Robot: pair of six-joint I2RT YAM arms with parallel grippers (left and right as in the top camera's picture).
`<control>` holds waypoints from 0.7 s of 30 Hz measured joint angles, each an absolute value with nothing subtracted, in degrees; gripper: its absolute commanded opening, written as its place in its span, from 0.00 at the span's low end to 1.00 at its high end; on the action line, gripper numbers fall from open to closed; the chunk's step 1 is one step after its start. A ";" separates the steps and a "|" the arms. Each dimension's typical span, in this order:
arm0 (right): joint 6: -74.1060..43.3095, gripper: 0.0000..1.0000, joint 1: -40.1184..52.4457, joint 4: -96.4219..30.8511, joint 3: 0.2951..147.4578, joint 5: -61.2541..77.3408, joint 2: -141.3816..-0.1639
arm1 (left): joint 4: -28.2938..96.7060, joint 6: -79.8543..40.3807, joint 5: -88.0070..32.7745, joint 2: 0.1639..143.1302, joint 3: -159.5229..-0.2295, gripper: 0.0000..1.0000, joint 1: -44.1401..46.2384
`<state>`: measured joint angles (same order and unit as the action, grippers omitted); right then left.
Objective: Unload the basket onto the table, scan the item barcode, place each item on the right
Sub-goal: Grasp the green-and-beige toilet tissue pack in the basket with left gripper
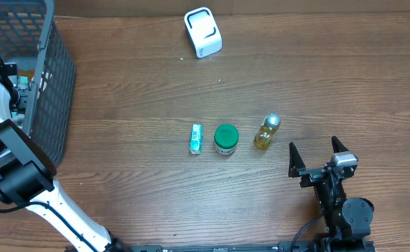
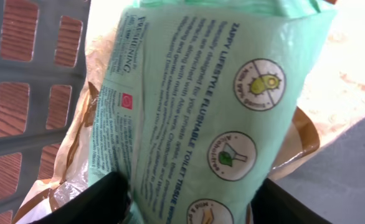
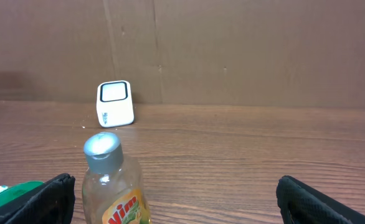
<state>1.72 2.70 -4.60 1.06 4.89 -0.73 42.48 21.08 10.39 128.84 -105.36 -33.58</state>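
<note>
Fingers on our left arm (image 2: 104,199) reach down inside the grey mesh basket (image 1: 51,84) at the table's left edge. They pinch the lower end of a green pack of flushable toilet tissue (image 2: 195,106), one finger against each side edge. We grip it by that end, we judge, so the broad printed faces are left uncovered for reading. The pack lies in the basket on crinkled tan packaging (image 2: 76,143), so the item to scan is not yet out over the table (image 1: 331,77). The face toward our wrist camera carries text and round icons. We cannot find a barcode on it, so it may sit on the hidden side and the pack may need turning. The white barcode scanner (image 1: 203,32) stands at the table's far edge, well apart from the basket. Our right fingers (image 3: 52,199) are spread wide and hold nothing, near the Vim bottle (image 1: 266,131). That bottle stands in a row with a green-lidded jar (image 1: 226,138) and a small teal box (image 1: 196,138).
</note>
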 measured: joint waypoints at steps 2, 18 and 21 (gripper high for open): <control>1.69 1.00 2.70 -4.60 1.06 4.89 -0.73 | 42.09 20.88 10.02 128.81 -105.25 0.27 -33.67; 1.69 1.00 2.72 -4.58 1.06 4.89 -0.73 | 40.45 14.26 4.82 126.96 -104.60 0.04 -33.65; 1.72 1.00 2.72 -4.60 1.06 4.89 -0.73 | 40.27 12.05 2.76 125.54 -103.90 0.04 -33.63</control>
